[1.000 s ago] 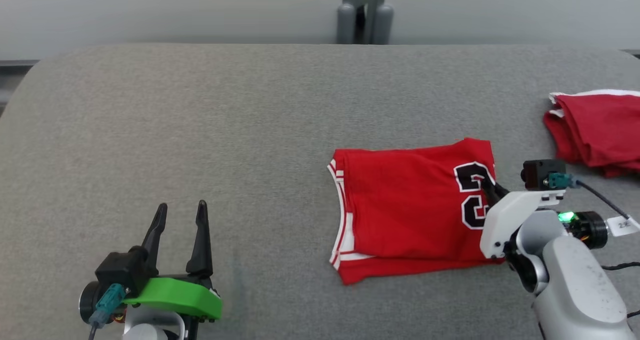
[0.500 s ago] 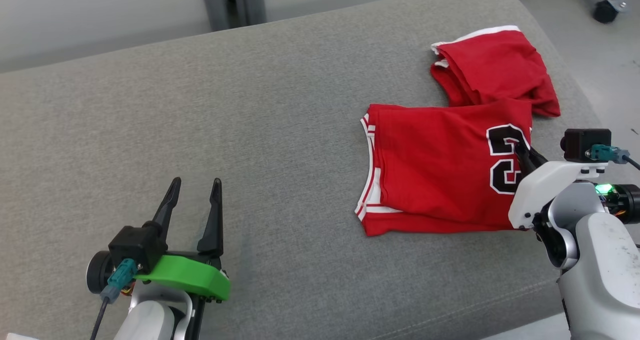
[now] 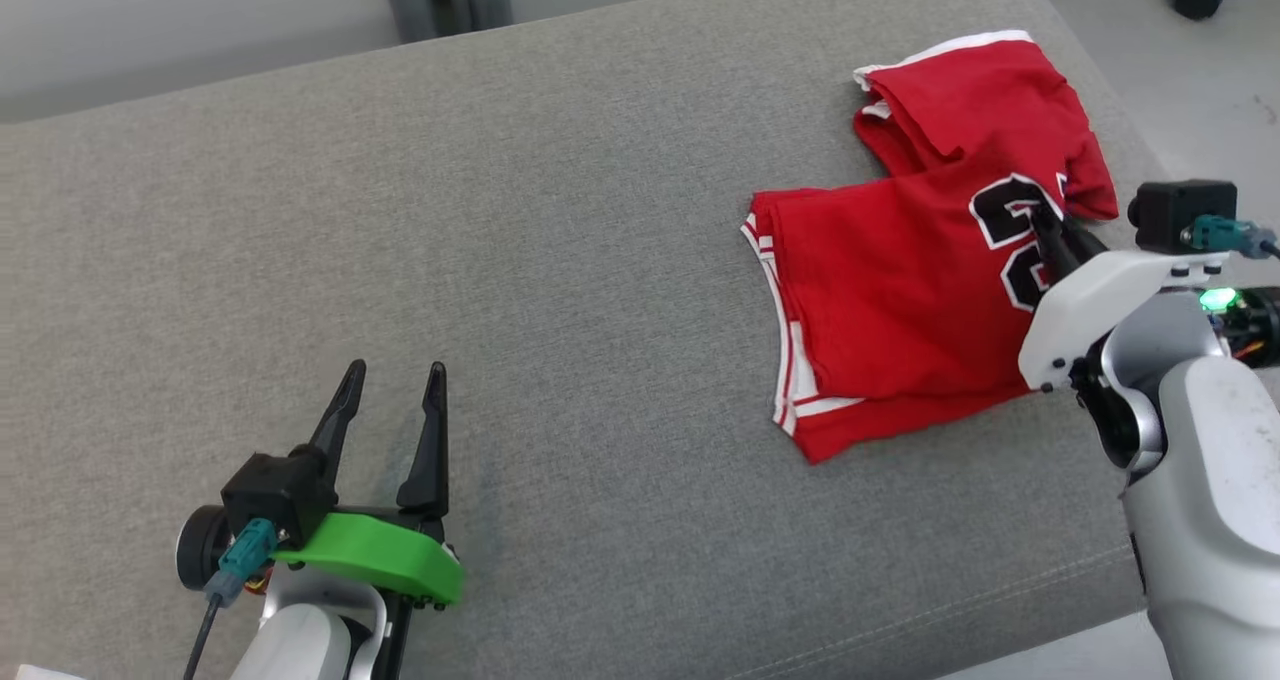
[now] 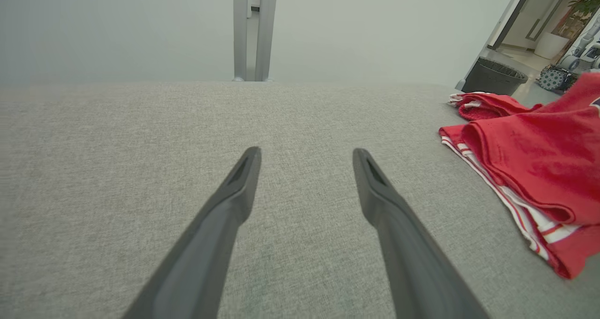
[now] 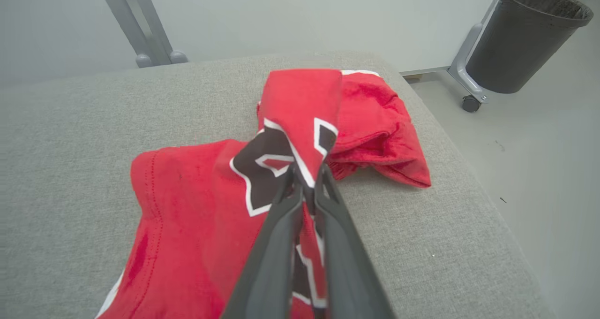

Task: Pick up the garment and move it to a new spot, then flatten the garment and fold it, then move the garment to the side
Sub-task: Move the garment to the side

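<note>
Matt red cloth garment, rough grey upholstery

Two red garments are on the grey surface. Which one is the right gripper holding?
The nearer garment with the black number. The right gripper is shut on its numbered edge; the other red garment lies behind it, showing no number.

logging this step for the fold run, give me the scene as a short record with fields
surface: grey cushion
garment: folded red jersey, numbered end pinched and lifted
right gripper: shut on the jersey
left gripper: open, over bare cushion
nearby: second red garment beside the jersey's lifted end
beyond: dark bin on floor
</note>
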Available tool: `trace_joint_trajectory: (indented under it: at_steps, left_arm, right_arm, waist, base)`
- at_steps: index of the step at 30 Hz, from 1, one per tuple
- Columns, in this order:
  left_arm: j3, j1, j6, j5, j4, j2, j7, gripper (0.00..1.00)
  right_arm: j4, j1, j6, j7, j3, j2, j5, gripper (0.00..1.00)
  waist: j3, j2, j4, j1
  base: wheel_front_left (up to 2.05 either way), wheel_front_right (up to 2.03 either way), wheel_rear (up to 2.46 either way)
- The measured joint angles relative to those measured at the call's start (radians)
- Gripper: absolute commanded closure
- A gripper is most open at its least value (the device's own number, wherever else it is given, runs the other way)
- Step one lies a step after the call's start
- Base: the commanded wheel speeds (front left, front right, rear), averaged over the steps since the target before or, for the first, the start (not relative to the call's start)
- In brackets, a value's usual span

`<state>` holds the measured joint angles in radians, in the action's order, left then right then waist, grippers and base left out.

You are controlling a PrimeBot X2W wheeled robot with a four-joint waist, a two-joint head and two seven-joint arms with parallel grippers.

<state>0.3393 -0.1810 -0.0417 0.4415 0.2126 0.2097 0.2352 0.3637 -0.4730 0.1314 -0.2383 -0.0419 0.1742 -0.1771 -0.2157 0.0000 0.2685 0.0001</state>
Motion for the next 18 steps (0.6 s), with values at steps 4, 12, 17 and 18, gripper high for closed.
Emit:
trace_joint_trajectory:
  at_steps: [4,12,17,18]
  left_arm:
    - [0.004,0.001,0.0,0.002,0.002,-0.005,0.004,0.0]
    - [0.009,0.0,0.002,0.004,0.013,-0.012,0.012,0.0]
    - [0.009,-0.003,0.002,0.004,0.014,-0.015,0.014,0.0]
    - [0.009,-0.004,0.002,0.004,0.014,-0.016,0.014,0.0]
  right_arm:
    - [0.019,-0.086,0.0,-0.011,0.016,0.036,0.013,1.0]
    - [0.079,-0.223,0.0,-0.029,0.022,0.091,0.025,1.0]
    - [0.133,-0.277,0.0,-0.058,0.023,0.166,0.043,1.0]
    - [0.139,-0.287,0.0,-0.063,0.021,0.182,0.048,1.0]
  waist:
    - [0.003,0.0,-0.036,0.0]
    - [-0.002,0.0,-0.111,0.0]
    - [-0.012,0.0,-0.151,0.0]
    - [-0.015,0.0,-0.158,0.0]
  base:
    - [0.0,0.0,0.0]
    - [0.0,0.0,0.0]
    - [0.0,0.0,0.0]
    - [0.0,0.0,0.0]
